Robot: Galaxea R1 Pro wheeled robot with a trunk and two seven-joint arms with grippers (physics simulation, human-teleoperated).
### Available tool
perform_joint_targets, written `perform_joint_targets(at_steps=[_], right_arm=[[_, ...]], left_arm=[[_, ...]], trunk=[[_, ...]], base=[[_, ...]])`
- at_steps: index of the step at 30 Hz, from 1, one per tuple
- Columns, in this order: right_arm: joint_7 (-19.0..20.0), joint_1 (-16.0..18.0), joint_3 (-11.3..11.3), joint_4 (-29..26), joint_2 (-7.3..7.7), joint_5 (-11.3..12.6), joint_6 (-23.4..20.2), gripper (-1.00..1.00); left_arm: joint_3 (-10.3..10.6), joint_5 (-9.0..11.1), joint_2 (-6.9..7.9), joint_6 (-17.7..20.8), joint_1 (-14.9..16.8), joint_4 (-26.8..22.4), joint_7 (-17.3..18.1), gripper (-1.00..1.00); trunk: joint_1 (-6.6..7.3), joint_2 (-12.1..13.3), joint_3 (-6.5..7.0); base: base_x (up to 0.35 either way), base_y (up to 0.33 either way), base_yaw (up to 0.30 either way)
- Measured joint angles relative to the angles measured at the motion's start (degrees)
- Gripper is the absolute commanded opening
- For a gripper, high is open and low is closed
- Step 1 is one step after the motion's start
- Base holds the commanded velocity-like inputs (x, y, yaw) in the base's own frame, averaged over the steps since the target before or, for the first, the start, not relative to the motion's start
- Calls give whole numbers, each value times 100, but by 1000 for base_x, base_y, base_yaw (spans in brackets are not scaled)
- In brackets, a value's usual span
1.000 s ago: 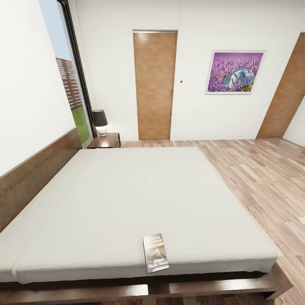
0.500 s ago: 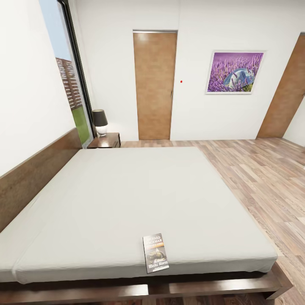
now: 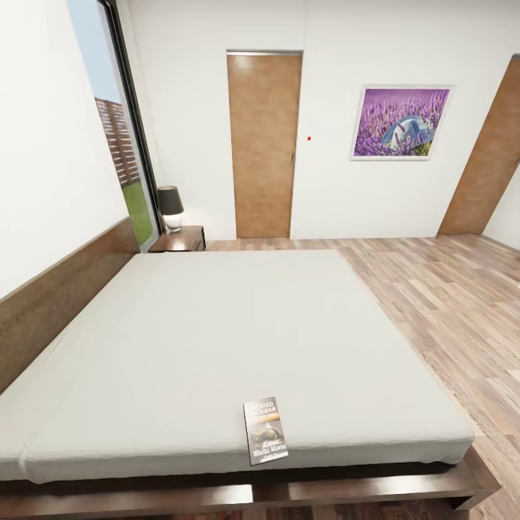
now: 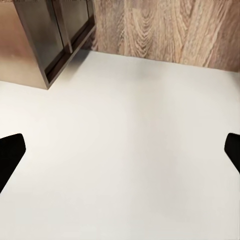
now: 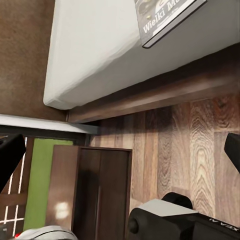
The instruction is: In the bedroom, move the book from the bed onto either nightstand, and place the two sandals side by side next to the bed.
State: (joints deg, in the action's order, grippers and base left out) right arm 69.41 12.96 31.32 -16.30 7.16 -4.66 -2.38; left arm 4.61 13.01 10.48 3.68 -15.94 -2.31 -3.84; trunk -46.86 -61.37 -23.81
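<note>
The book (image 3: 265, 430), a dark paperback with an orange band, lies flat on the bed (image 3: 238, 332) at the mattress's near edge. In the right wrist view the book (image 5: 167, 17) overhangs that edge slightly, above the dark frame. A nightstand (image 3: 179, 239) stands at the bed's far corner by the window. My right gripper (image 5: 120, 150) is open, below the mattress edge and over the floor, holding nothing. My left gripper (image 4: 120, 152) is open over a plain white surface. The sandals are out of view.
A black-shaded lamp (image 3: 171, 208) sits on the far nightstand. A brown door (image 3: 263, 144) and a lavender picture (image 3: 399, 123) are on the far wall. Wood-plank floor (image 3: 448, 303) runs along the bed's right side. The dark wooden bed frame (image 5: 92, 190) lies near my base (image 5: 185, 220).
</note>
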Motion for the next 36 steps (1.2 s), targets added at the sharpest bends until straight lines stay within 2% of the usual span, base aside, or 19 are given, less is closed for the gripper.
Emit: perform_joint_targets(at_steps=[9,20,36], right_arm=[[0,0,3,-1,0,13,0,100],[-37,0,11,-2,0,22,2,100],[-46,0,20,-2,6,32,-32,100]], left_arm=[[5,-2,-9,3,7,0,2,100],[8,-11,-12,-1,13,1,9,100],[9,-11,-18,-2,14,1,6,100]], trunk=[[-198,-361,-162],[-198,-363,-162],[-549,-1003,-449]], base=[[0,0,0],[0,0,0],[0,0,0]])
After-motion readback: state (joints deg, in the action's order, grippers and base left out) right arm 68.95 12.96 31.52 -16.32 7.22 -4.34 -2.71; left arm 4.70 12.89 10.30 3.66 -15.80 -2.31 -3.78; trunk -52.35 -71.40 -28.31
